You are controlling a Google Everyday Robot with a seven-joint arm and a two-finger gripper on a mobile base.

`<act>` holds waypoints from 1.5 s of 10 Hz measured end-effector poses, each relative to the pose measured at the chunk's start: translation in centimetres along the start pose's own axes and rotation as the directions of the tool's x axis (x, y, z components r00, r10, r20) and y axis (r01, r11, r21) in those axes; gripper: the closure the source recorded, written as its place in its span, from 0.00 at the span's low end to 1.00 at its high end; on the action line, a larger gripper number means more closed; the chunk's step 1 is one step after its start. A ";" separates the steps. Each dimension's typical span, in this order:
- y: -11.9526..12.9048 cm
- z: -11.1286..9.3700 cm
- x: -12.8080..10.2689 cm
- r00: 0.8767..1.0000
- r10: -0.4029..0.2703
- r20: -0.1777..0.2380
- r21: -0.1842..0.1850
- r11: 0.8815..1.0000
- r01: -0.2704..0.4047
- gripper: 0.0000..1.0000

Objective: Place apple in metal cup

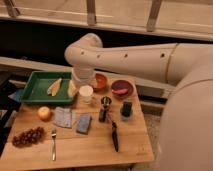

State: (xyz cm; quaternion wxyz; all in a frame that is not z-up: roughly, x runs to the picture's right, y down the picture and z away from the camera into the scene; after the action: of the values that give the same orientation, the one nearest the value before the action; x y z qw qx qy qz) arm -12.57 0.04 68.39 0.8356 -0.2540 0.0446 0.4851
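— Locating the apple: where does it sit?
— You find it on the left part of the wooden table, lying free, just in front of the green tray and beside a grey cloth; the grape bunch lies nearer the front edge; a fork lies right of the grapes.
— Metal cup?
— You see the metal cup upright near the table's middle, well apart from the apple; the white cup stands to its left, the black container to its right.
— End effector?
— The gripper hangs under the arm's wrist, over the tray's right end, behind the white cup; its jaws stand wide apart; the apple is not in them.
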 end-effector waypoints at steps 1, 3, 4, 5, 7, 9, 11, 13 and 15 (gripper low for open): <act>3.1 0.5 -1.1 0.998 -0.056 0.006 -0.011 0.998 0.056 0.22; 8.9 1.5 -3.3 0.989 -0.147 0.018 -0.048 0.988 0.147 0.22; 12.0 2.1 -4.3 0.982 -0.189 0.021 -0.072 0.979 0.190 0.22; 15.0 2.7 -5.1 0.970 -0.240 0.024 -0.100 0.965 0.241 0.22; 16.9 2.9 -5.4 0.963 -0.268 0.024 -0.122 0.955 0.269 0.22; 16.8 3.0 -5.4 0.963 -0.269 0.025 -0.119 0.956 0.270 0.22; 16.5 3.1 -5.4 0.968 -0.250 0.031 -0.118 0.961 0.251 0.22; 15.6 4.0 -6.5 0.973 -0.228 0.021 -0.112 0.967 0.229 0.22; 17.0 6.2 -8.3 0.972 -0.233 -0.015 -0.116 0.966 0.229 0.22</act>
State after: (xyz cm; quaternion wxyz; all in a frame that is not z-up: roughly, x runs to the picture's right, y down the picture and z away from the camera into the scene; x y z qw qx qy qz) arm -32.19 3.19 69.95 0.8698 -0.3116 -0.0010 0.3825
